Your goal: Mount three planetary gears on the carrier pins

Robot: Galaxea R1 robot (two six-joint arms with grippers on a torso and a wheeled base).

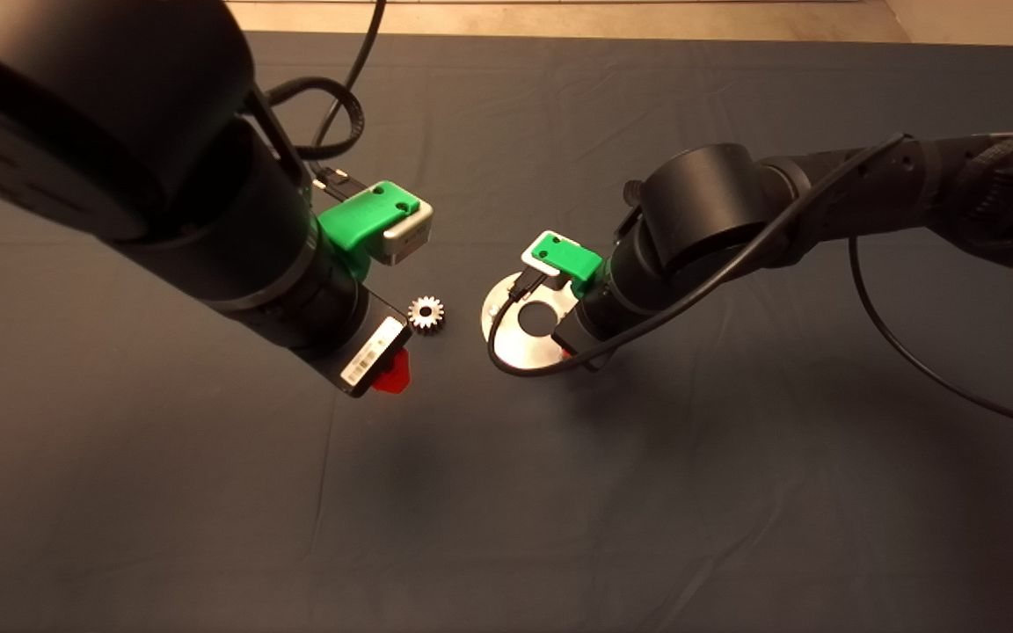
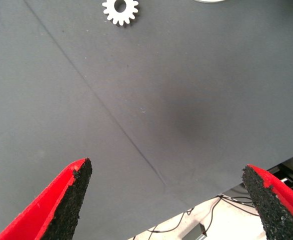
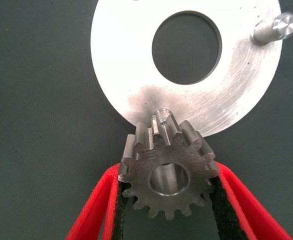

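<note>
The right gripper (image 3: 167, 200) grasps a gear (image 3: 167, 172) beside a pin (image 3: 161, 117) at the disc's (image 3: 136, 65) six o'clock edge; the left gripper (image 2: 169, 200) hangs released, a second gear (image 1: 426, 312) at the disc's nine o'clock.

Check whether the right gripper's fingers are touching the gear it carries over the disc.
Touching. The right wrist view shows the black pads pressed against opposite sides of the gear, no gap, held near a pin on the disc.

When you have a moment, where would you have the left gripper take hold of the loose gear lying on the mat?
Across its toothed rim, from straight above. The loose gear lies flat on the mat, bore up, with bare cloth all round it, so the left gripper, its jaws open, could likely straddle opposite teeth.
</note>
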